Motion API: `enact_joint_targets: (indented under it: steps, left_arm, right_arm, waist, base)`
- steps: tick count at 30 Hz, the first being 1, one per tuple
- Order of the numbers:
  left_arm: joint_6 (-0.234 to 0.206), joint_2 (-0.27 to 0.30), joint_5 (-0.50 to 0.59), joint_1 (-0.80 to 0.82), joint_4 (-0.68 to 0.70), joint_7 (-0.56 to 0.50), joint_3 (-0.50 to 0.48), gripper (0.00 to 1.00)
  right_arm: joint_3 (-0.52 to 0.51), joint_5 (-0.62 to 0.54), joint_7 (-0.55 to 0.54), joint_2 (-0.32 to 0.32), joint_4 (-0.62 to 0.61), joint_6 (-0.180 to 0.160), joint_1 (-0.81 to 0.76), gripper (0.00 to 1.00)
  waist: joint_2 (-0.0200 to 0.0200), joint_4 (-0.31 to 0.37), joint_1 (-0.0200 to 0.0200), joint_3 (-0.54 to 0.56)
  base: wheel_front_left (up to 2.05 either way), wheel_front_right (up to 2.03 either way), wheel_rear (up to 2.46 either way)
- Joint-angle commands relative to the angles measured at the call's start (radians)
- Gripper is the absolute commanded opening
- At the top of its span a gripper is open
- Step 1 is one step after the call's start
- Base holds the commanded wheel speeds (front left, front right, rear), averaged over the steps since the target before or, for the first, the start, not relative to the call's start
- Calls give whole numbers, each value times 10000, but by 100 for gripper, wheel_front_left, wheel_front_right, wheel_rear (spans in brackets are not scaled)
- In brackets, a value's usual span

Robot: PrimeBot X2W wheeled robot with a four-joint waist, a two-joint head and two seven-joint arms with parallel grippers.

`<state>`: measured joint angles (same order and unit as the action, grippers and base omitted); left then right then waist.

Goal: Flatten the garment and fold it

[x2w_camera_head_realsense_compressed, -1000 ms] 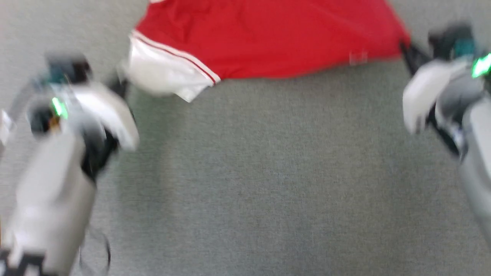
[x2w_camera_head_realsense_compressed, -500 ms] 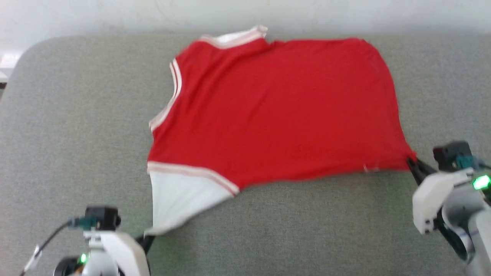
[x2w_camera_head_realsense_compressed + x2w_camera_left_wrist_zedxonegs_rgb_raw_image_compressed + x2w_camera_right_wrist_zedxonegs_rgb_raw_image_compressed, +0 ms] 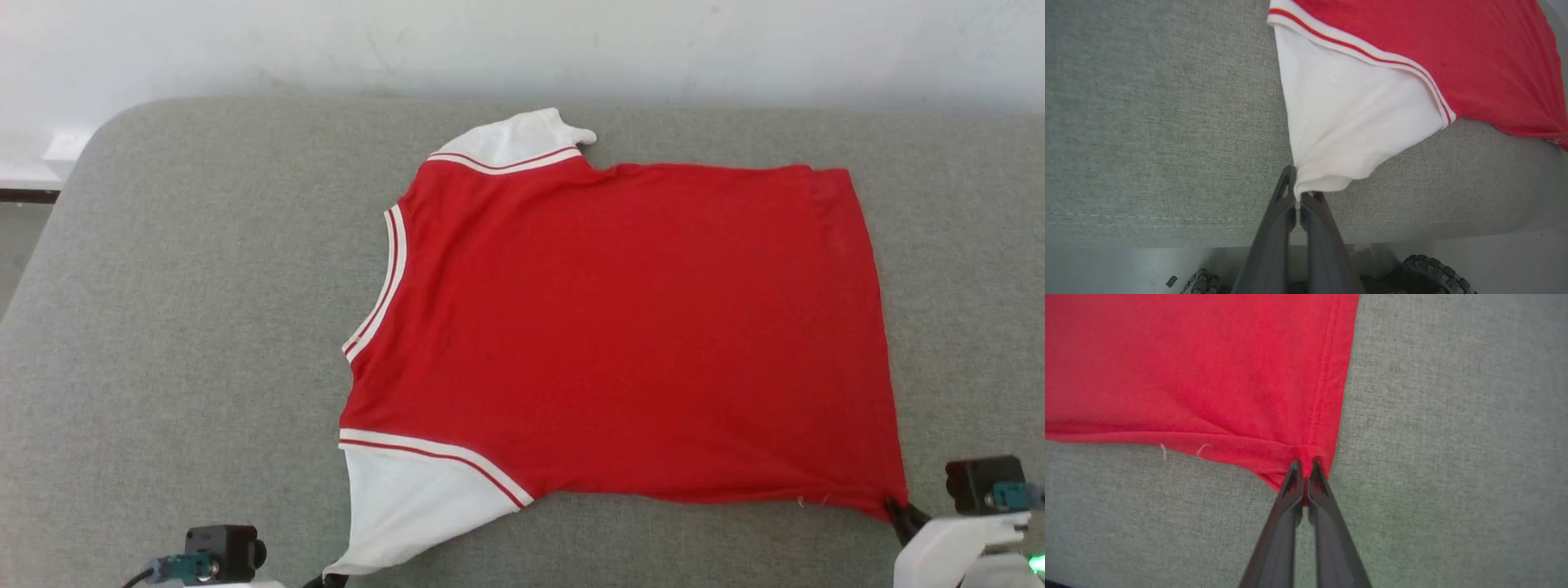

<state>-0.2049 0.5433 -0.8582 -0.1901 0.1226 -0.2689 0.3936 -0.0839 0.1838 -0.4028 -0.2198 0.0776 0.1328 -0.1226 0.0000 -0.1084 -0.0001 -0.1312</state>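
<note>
In the head view, the jersey (image 3: 620, 327) is seen spread red side up on the grey cloth-covered desk (image 3: 204, 286). It reaches from near the far edge to the near edge, with the shoulders toward the left edge and the hem toward the right. The left claw (image 3: 1298, 200) is closed on the tip of the white sleeve at the near edge. The right claw (image 3: 1305, 469) is closed on the near hem corner, close to the near right corner of the desk.

Several risks can be judged from this.
- Only a thin pinch of cloth is held in each claw, so either corner could slip out if the pull is sharpened.
- In the left wrist view the gripped sleeve is seen at the very brink of the near edge, so the jersey could be dragged off the desk by any further pull that way.
- White sleeves stick out at both shoulders, and these would be trapped inside a fold if they are not smoothed first.
- The near side is bowed between the two grips, and a ridge is raised beside the right claw, so a diagonal crease could be set by uneven tension.

No writing, brand or label can be read. The upward face is plain red, and only striped trim and two loose white threads (image 3: 1202, 448) at the near side are seen.
</note>
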Motion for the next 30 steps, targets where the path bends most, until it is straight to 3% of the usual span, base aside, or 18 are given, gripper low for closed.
enact_joint_targets:
  steps: [1,5,9,17,23,30]
  left_arm:
    - [-44,-36,192,-115,-28,158,26,0]
    - [-94,-215,820,64,-98,949,131,0]
    - [-157,-485,1899,449,-107,2508,188,0]
    - [-152,-884,3659,1980,-485,4612,455,0]
    - [227,-1124,4289,3911,-1111,4875,631,0]
    - [818,-1318,3994,5801,-2184,4700,419,0]
  right_arm:
    - [-108,-163,73,72,-96,-21,-197,0]
    - [-280,-515,950,401,-251,-21,-428,0]
    - [-288,-881,2249,706,-257,-21,-429,0]
    - [-1,-1073,3650,845,-193,-21,-4,0]
    - [184,-1039,3507,681,-123,-21,882,0]
    - [433,-817,2610,343,-73,-21,2139,0]
  waist:
    - [0,22,1,26]
    - [0,91,1,65]
    - [0,157,1,66]
    - [0,214,1,-79]
    - [0,390,1,-410]
    - [0,748,1,-1088]
  base:
    - [0,0,0]
    - [0,0,0]
    - [0,0,0]
    - [0,0,0]
    - [0,0,0]
    - [0,0,0]
